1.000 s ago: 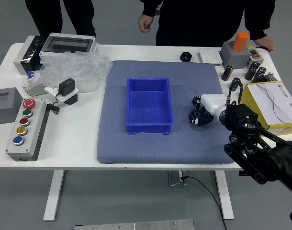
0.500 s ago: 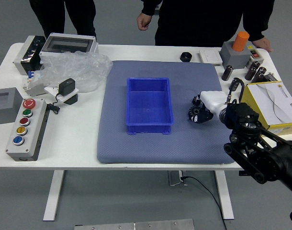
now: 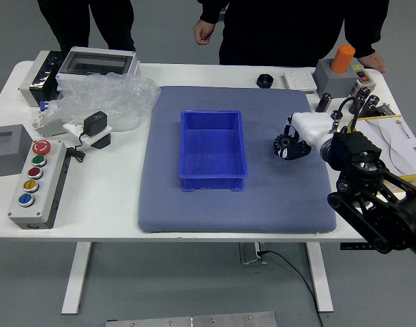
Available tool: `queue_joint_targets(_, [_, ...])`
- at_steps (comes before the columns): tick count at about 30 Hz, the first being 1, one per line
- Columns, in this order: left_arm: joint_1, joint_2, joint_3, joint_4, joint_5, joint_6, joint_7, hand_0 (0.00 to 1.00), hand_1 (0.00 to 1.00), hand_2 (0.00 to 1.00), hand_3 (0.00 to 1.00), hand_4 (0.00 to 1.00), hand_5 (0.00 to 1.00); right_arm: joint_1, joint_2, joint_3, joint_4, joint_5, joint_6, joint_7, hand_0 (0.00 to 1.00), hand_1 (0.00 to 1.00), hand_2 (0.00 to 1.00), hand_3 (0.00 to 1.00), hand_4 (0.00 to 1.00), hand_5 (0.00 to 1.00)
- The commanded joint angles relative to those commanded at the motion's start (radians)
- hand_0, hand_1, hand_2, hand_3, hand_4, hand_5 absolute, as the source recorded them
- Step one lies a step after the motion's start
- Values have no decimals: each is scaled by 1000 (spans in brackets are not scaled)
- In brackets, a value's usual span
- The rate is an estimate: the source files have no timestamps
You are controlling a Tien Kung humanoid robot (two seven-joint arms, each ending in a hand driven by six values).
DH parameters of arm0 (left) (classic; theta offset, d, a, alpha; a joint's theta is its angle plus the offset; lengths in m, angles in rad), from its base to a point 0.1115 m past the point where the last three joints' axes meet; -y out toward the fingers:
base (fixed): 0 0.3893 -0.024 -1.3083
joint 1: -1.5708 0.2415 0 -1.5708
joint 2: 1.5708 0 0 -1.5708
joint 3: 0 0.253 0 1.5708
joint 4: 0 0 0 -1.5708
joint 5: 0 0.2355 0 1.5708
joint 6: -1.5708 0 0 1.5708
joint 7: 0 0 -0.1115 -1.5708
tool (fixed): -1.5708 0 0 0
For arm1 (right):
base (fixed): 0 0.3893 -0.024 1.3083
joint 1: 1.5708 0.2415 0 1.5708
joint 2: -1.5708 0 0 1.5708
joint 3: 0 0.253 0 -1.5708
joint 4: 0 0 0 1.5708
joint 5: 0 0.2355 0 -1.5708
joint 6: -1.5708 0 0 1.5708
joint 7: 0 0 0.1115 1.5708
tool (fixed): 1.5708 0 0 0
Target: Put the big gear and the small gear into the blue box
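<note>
Your right robot hand is over the mat, just to the right of the blue box and apart from it. You can see a dark toothed gear at the hand's end nearest the box; you cannot tell whether the hand is clamped on it or merely against it, nor whether it is the big or the small one. The other gear cannot be made out. Your right arm comes in from the right of the box, crossing part of the yellow box. Beyond the blue box and to its right, you have a black round piece, a white square and a grey block with an orange cylinder on top. To the left of the blue box, your desk carries clear plastic wrap and a button panel. Past the blue box, a person stands at the desk's far side, one hand hanging free, the other near the desk's far right corner; a second person's legs show farther left.
</note>
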State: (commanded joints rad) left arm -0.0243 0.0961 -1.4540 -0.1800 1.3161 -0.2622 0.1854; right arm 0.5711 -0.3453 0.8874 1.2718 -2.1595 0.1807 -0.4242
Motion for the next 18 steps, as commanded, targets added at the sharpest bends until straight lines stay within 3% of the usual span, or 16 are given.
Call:
queue_joint_targets(9, [-2, 4, -2, 0, 1, 0, -1, 847, 817, 826, 860, 740, 293, 44, -6, -13, 98, 10, 19, -13, 472, 396, 396, 459, 798, 94])
queue_joint_targets(18, [0, 4, -5, 0, 7, 0, 0, 847, 818, 826, 860, 740, 294, 106, 65, -53, 125, 16, 24, -17, 475, 397, 397, 463, 800, 92])
